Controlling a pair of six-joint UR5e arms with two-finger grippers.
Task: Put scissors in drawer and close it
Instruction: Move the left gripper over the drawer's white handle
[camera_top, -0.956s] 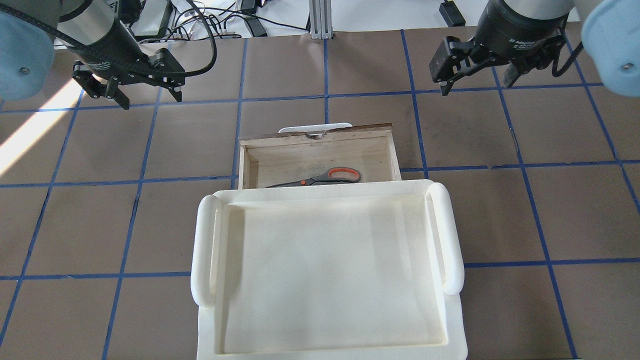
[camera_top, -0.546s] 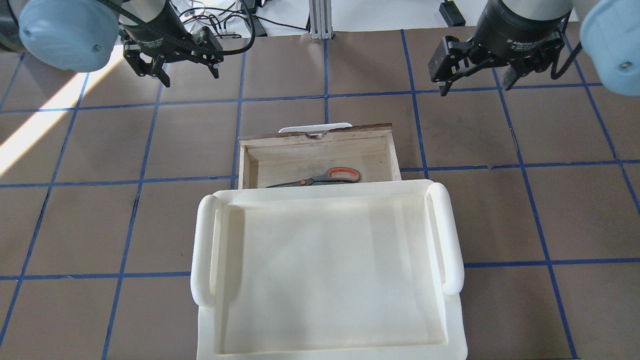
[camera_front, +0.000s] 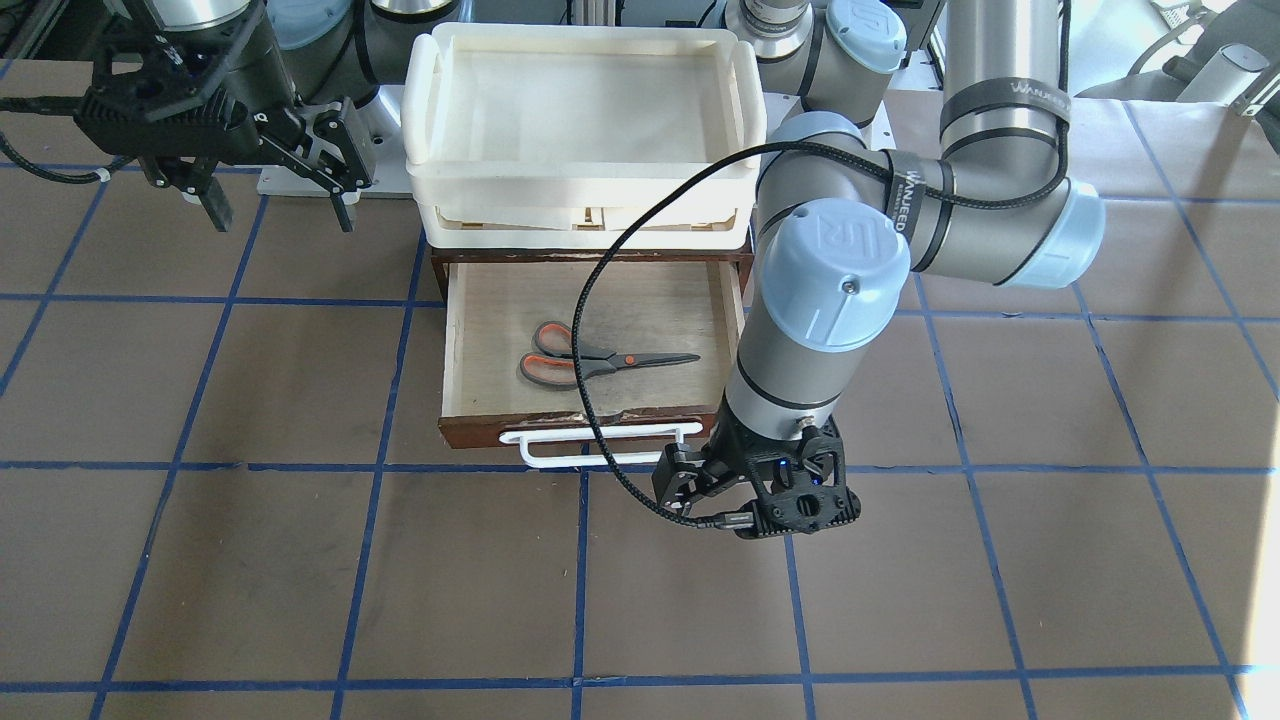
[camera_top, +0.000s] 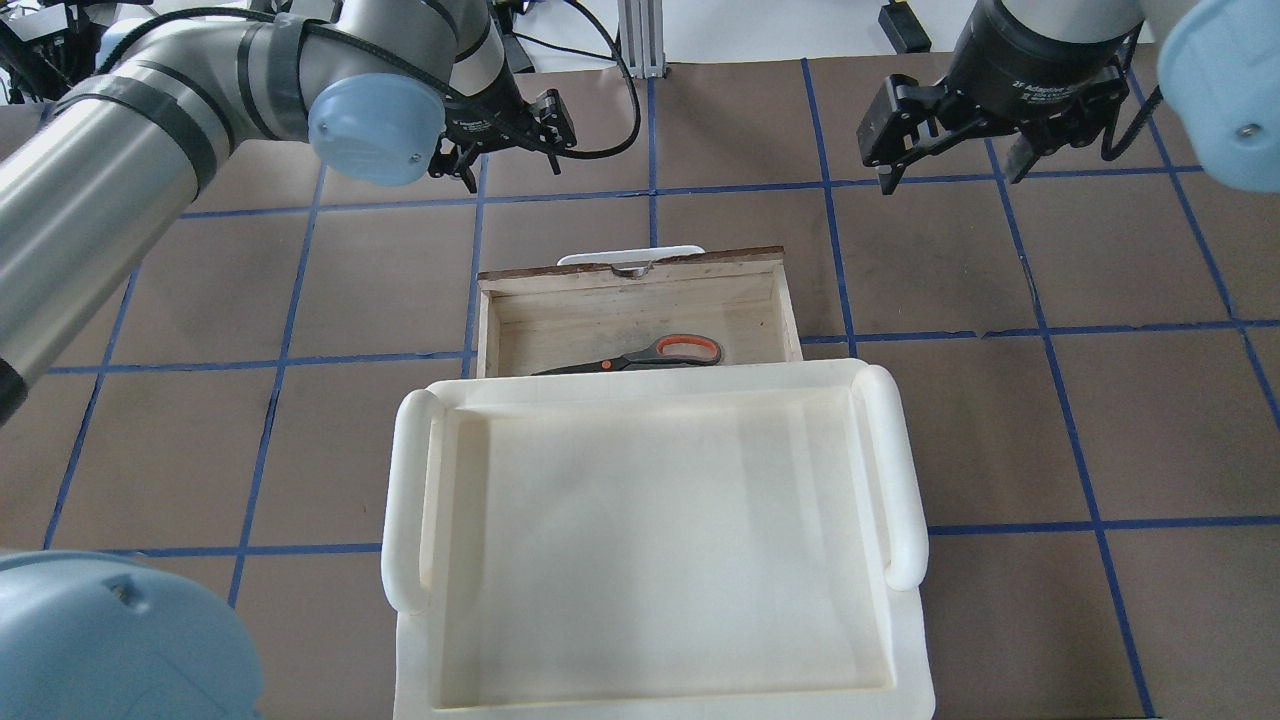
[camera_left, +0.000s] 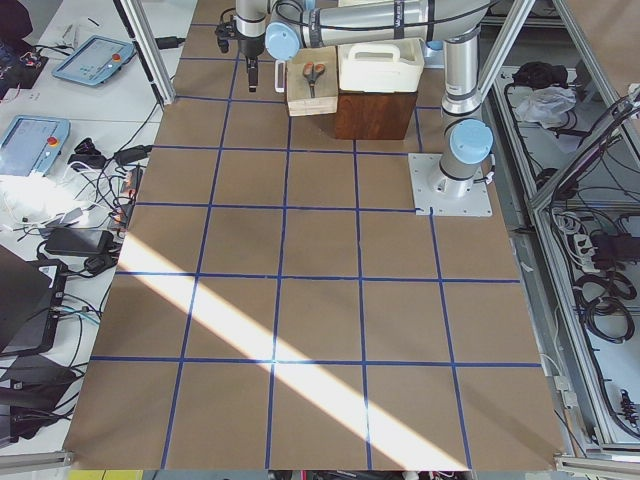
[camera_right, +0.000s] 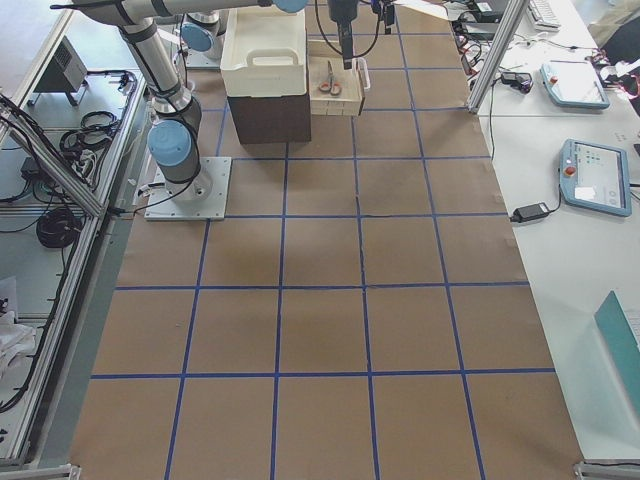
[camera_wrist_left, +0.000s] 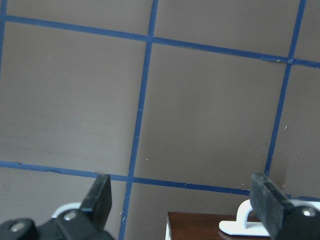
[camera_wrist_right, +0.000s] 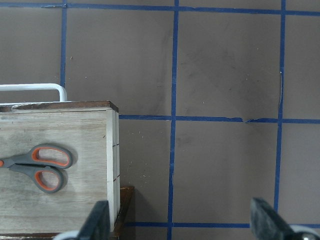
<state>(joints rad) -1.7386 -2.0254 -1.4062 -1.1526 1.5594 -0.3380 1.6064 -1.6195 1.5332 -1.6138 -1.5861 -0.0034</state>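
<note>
The scissors (camera_top: 650, 354) lie flat inside the open drawer (camera_top: 600, 315), with the orange-and-grey handles toward its right side. They also show in the front view (camera_front: 590, 360) and the right wrist view (camera_wrist_right: 42, 165). The drawer's white handle (camera_front: 600, 446) faces away from the robot. My left gripper (camera_top: 513, 172) is open and empty. It hangs above the table just beyond the drawer front, near the handle's end (camera_wrist_left: 250, 222). My right gripper (camera_top: 950, 170) is open and empty, off to the drawer's right and beyond it.
A cream-white plastic tray (camera_top: 410, 500) sits on top of the dark cabinet (camera_front: 436, 262) that holds the drawer. The brown table (camera_top: 1000, 420) has blue tape grid lines. Cables and a metal post (camera_top: 640, 40) lie past its far edge.
My left arm has swung from the far left toward the centre, bringing its open gripper close to the drawer front. The right arm, drawer and scissors have stayed put.
</note>
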